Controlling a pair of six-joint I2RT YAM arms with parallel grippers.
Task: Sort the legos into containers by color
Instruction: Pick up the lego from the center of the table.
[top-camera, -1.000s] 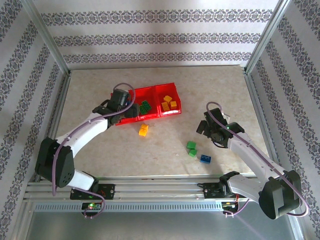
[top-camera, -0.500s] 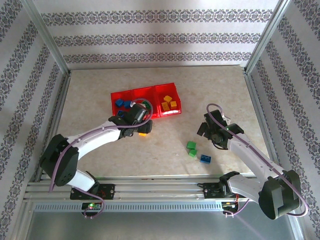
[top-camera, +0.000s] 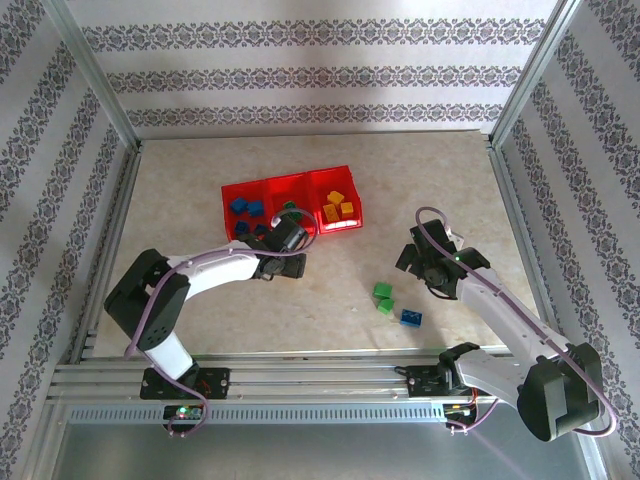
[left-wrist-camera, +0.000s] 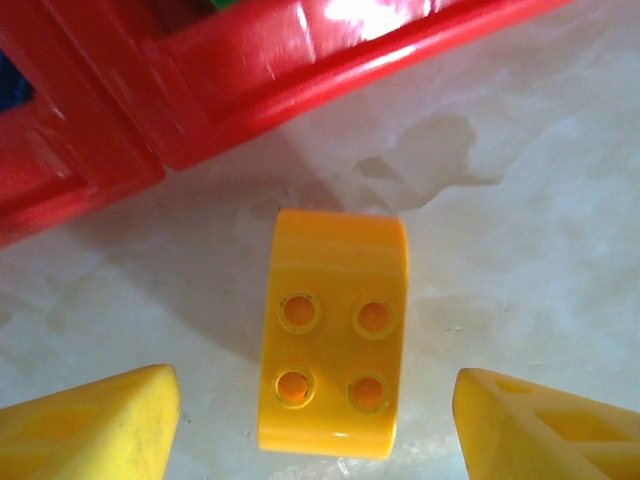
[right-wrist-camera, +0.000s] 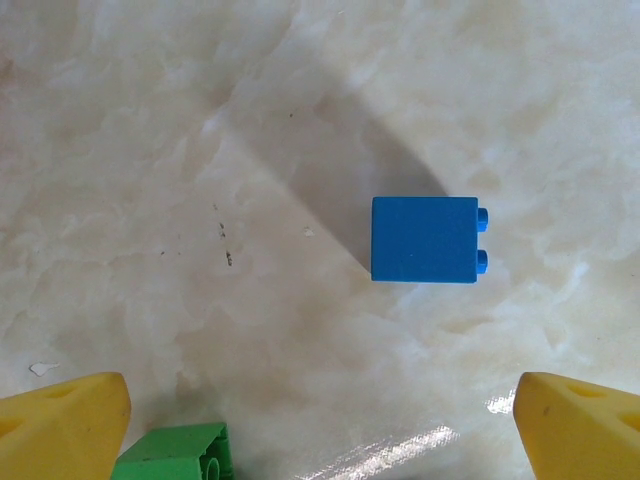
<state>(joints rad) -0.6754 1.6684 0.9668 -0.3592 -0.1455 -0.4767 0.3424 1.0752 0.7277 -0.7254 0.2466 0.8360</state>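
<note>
Red tray (top-camera: 270, 185) sits left of centre on the counter (top-camera: 430, 180), 3 compartments. Sorted blues (top-camera: 245, 207) are in the left one, sorted greens (top-camera: 290, 208) in the middle, partly hidden by the left arm, and sorted yellows (top-camera: 338, 205) on the right. Colour mapping is set. I count 4 legos loose on the counter.

Left pincer (left-wrist-camera: 320, 430) is down just in front of the tray's near wall. Jaws are partly open, 1 finger on each side of the yellow brick (left-wrist-camera: 333, 340), which lies flat with its 4 rings up. There's a gap on both sides, so no contact and nothing held. Looks like the grasp step for this brick. Next move: close on its 2 long sides, lift straight up to clear the wall, since the brick is near it, then carry it to the right compartment and release.

Further right, well apart from the tray: 2 loose greens (top-camera: 384, 298) just beside each other, with 1 loose blue (top-camera: 411, 318) near them.

Right pincer (right-wrist-camera: 320, 430) hovers over that group, jaws fully wide, empty. Its wrist cam has the blue ahead and a green corner by 1 fingertip. It's holding still, waiting. It needs to centre over 1 brick and descend before closing. The blue has the longest trip, to the far-left compartment.
</note>
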